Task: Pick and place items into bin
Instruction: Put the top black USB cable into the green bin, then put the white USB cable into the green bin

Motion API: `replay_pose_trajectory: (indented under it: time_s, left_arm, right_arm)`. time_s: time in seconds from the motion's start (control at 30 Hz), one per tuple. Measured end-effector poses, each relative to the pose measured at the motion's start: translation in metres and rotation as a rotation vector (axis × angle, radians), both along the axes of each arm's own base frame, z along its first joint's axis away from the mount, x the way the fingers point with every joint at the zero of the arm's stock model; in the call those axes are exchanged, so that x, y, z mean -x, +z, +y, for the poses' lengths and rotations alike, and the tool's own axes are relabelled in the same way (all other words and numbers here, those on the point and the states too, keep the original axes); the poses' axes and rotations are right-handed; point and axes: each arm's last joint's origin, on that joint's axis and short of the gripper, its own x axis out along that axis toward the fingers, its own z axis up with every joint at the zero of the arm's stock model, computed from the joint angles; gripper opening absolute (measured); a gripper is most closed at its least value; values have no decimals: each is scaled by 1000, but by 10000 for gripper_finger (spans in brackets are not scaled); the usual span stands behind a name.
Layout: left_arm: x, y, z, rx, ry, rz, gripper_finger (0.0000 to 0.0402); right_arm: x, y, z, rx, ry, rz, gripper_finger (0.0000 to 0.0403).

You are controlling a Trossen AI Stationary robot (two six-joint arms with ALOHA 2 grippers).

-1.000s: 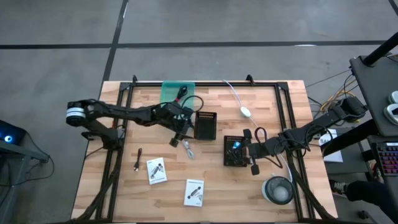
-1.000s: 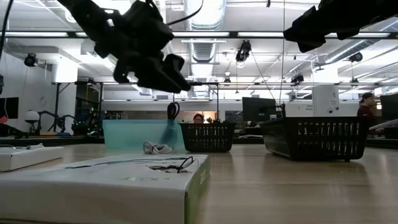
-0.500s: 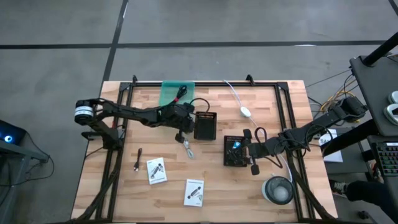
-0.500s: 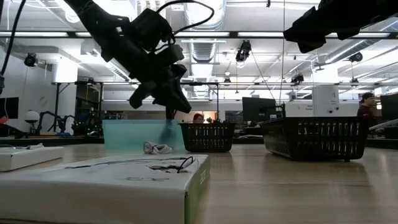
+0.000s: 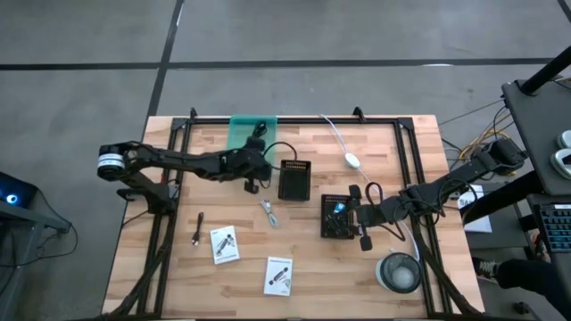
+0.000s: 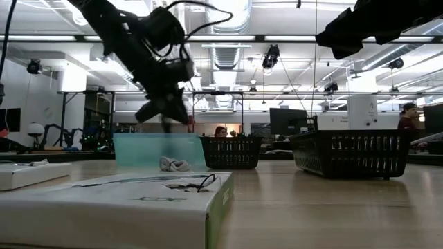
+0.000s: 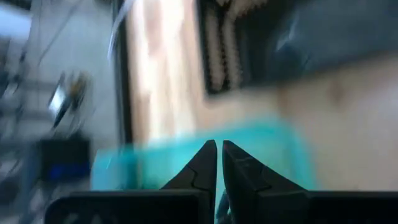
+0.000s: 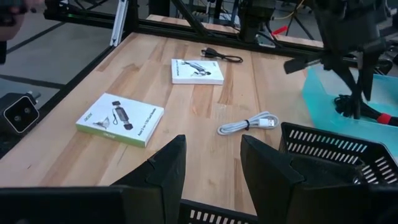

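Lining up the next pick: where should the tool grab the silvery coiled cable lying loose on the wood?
Grip the silvery cable across its bundled middle, at the tie, coming straight down. It lies flat, clear of the small black basket, strands gathered there.

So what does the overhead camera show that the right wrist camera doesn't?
Only overhead: the round clear container and the white oval on its cord. Only the wrist camera: the right hand seen close up from behind, open. Both: the two white packets, the silvery cable and the teal bin.

Two packets (image 5: 225,244) lie before the baskets (image 5: 294,180).
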Motion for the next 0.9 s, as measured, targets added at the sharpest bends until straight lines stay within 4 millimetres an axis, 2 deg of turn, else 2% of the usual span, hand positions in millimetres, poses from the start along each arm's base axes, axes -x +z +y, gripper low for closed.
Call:
replay_pose_trajectory:
  time_s: [0.13, 0.3, 0.37, 0.57, 0.7, 0.9]
  left_arm:
    - [10, 1, 2, -73, 98, 85, 10]
    - [14, 13, 0, -83, 105, 30, 10]
    - [16, 18, -3, -36, 87, -9, 10]
    - [15, 32, -22, 263, -261, -151, 21]
    - [12, 44, -43, 288, -394, -190, 65]
    - [12, 31, -71, 324, -482, -86, 158]
  right_arm:
    - [0, 0, 0, 0, 0, 1, 139]
    - [0, 0, 0, 0, 0, 1, 139]
    - [0, 0, 0, 0, 0, 1, 139]
    - [0, 0, 0, -6, -2, 2, 139]
    - [0, 0, 0, -3, -2, 5, 139]
    - [0, -1, 0, -1, -2, 9, 139]
